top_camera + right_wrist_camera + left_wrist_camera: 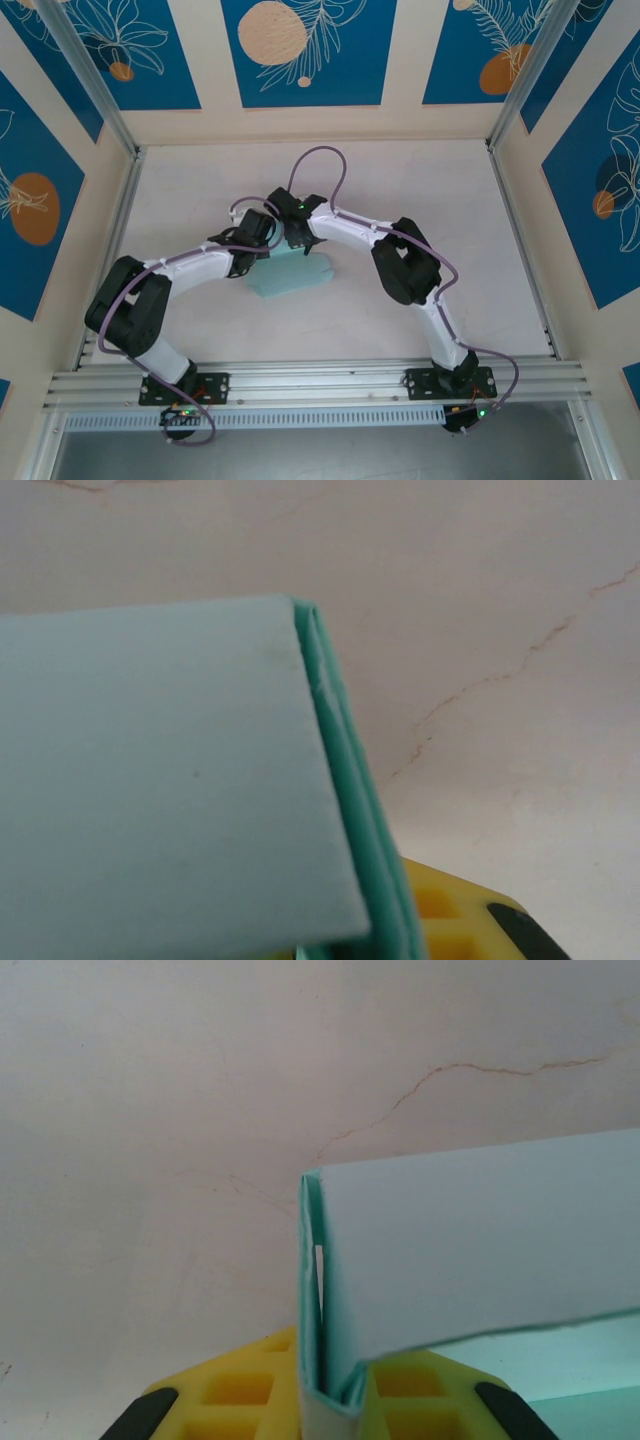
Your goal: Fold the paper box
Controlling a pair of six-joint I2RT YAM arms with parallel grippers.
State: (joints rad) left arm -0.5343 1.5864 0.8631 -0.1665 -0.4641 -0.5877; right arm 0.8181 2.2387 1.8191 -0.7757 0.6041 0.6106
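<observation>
tabletop (420, 190): pale, marbled, thin brown veins (450, 1066); walls: cream, blue panels (345, 80), orange discs (272, 32), white leaf outlines; near edge: aluminium rails (320, 380)

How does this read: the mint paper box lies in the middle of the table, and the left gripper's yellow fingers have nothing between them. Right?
Not quite. The paper box does lie in the middle of the table, but the left gripper is not empty: the left wrist view shows a folded edge of the card standing between its yellow fingers.

left gripper (330, 1400) clamped | right gripper (297, 238) (jaws hidden) | arms bent inward
</observation>
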